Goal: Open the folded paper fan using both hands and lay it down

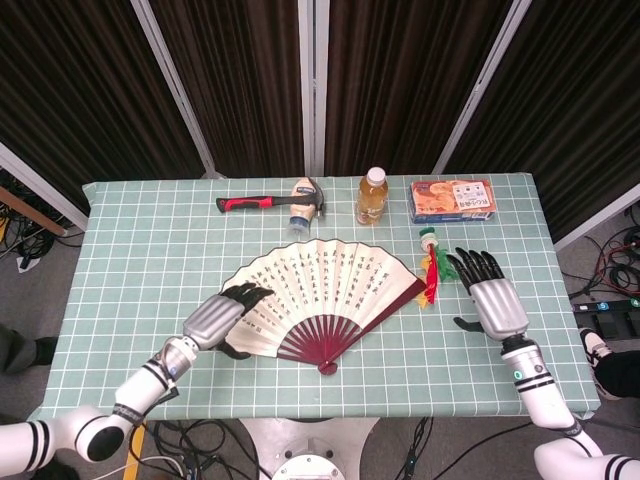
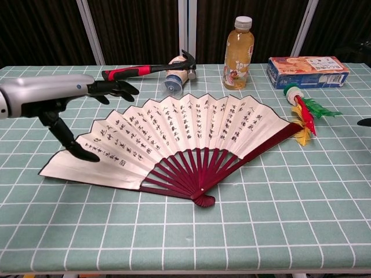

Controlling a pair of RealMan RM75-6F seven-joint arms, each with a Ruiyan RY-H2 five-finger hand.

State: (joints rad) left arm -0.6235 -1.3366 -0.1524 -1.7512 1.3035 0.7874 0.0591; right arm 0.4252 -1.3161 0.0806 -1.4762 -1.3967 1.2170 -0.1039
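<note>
Hammer (image 1: pixel 270 203), juice bottle (image 1: pixel 372 196), snack box (image 1: pixel 452 200), feathered toy (image 1: pixel 430 266) on the table

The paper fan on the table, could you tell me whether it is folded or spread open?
Spread open: the paper fan lies flat, ribs splayed from the pivot.

Paper fan (image 1: pixel 322 286) cream with black script, dark red ribs. Bench (image 1: pixel 140 240) cloth pale green, white grid. Hammer (image 1: pixel 270 203) handle red-black. Bottle (image 1: pixel 371 196) amber, white cap. Box (image 1: pixel 452 200) orange.
</note>
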